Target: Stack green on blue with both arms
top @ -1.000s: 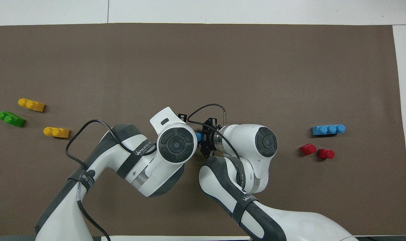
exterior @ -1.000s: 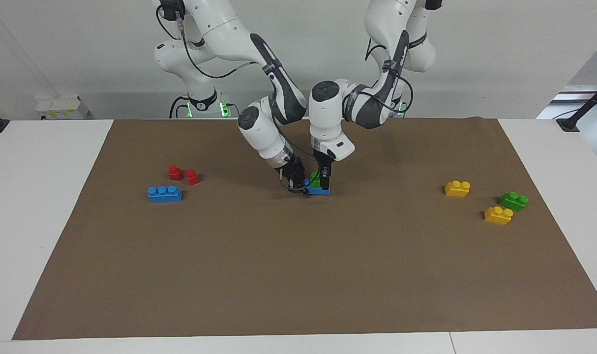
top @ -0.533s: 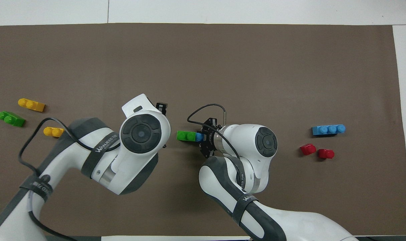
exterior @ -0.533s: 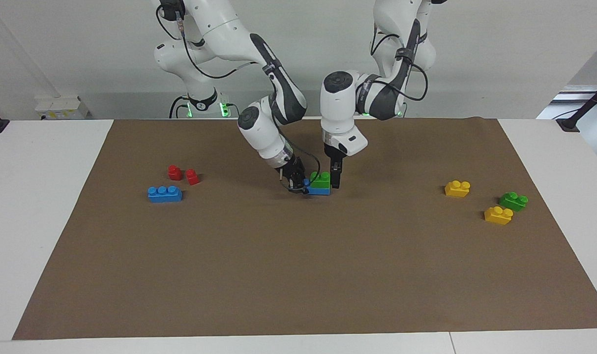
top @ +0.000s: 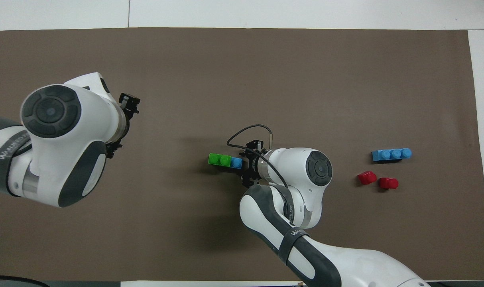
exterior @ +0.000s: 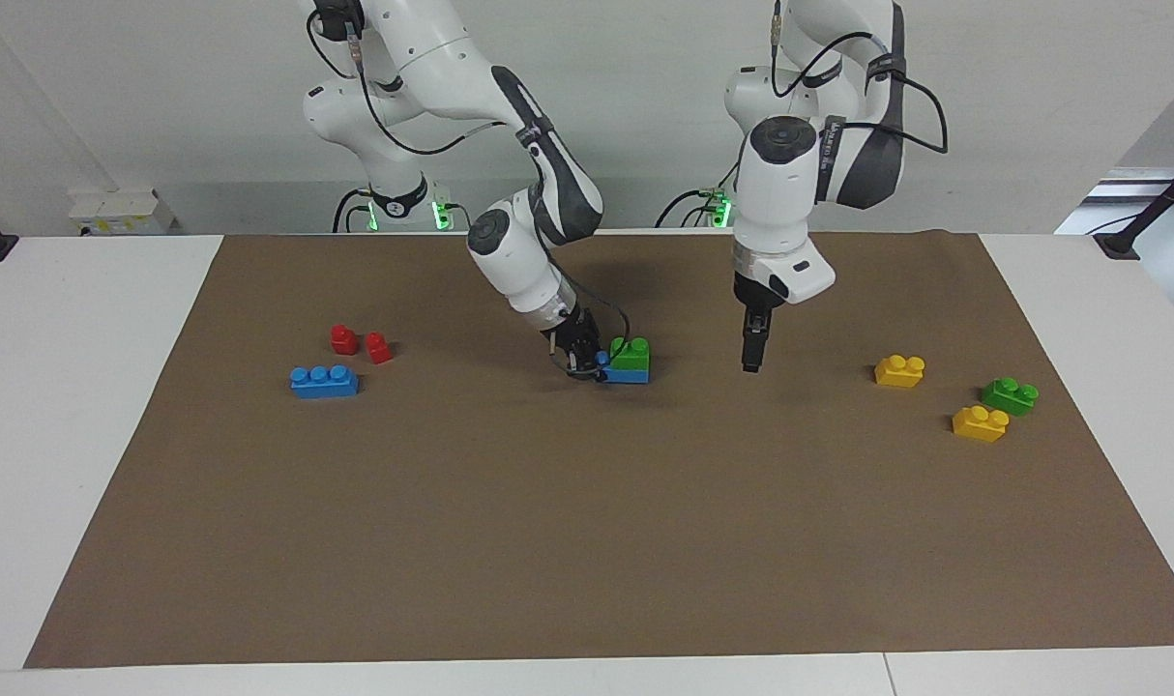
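Since the green brick point(exterior: 631, 352) already sits on the blue brick point(exterior: 628, 375) at the middle of the frame, the coming move is judged to turn on the right arm point(exterior: 514, 256). Its jaws are set low against the blue brick's bare end (one stud is left uncovered there), and whether they are clenched or released cannot be told. The blue brick's long axis runs across the frame, so a clean retreat would be made along that line or straight up. The left arm point(exterior: 776, 193) hangs over bare mat point(exterior: 548, 532) between the stack and a yellow brick point(exterior: 899, 370), its jaws released and empty. Both stacked bricks are hard, glossy plastic with round studs; the mat is dull, brown and flat.
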`<state>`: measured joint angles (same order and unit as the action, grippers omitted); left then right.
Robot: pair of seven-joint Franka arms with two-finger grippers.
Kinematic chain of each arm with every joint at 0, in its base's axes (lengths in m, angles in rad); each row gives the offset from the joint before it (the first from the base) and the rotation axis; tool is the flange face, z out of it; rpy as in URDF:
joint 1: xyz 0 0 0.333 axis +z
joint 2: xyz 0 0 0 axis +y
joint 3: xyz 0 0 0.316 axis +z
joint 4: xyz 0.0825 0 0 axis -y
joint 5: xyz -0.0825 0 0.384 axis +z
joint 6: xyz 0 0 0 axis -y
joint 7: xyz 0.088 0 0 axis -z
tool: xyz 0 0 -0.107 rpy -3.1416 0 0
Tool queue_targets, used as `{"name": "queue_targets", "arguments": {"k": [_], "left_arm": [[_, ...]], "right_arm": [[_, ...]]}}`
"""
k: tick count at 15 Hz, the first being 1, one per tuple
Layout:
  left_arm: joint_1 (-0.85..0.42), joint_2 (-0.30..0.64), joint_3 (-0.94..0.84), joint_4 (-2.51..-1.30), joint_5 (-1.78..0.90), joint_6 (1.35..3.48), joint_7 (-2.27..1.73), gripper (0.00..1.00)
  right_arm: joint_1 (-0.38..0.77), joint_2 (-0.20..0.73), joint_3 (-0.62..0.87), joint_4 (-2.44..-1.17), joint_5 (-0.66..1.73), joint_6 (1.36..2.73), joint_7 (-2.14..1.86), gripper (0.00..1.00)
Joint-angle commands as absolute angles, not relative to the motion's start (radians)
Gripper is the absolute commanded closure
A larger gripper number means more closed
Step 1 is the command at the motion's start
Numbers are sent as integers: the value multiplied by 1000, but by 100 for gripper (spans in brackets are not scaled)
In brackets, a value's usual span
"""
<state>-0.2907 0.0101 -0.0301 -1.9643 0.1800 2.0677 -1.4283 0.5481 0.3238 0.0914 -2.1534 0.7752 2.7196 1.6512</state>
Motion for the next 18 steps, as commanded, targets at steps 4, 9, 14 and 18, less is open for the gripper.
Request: {"name": "queue_targets", "arguments": {"k": [4,9,14,18], "left_arm": [[-143,-54,-29,-1919,78,1936,-852,0],[-72,-55,-26,-1835,54,1771,-354,0],[-74,-67,-2,-1764,9,1603,-104,0],[-71,-87,-24,-1763,2,1580,-112,0]], "right_arm": [[456,308,91,-2145,781,2625,1603,6],[298,235,89,-2109,694,2421,1497,0],[151,176,89,-1961,467,2157,1249,0],[26,88,89,-1879,238,1953,726,0]]}}
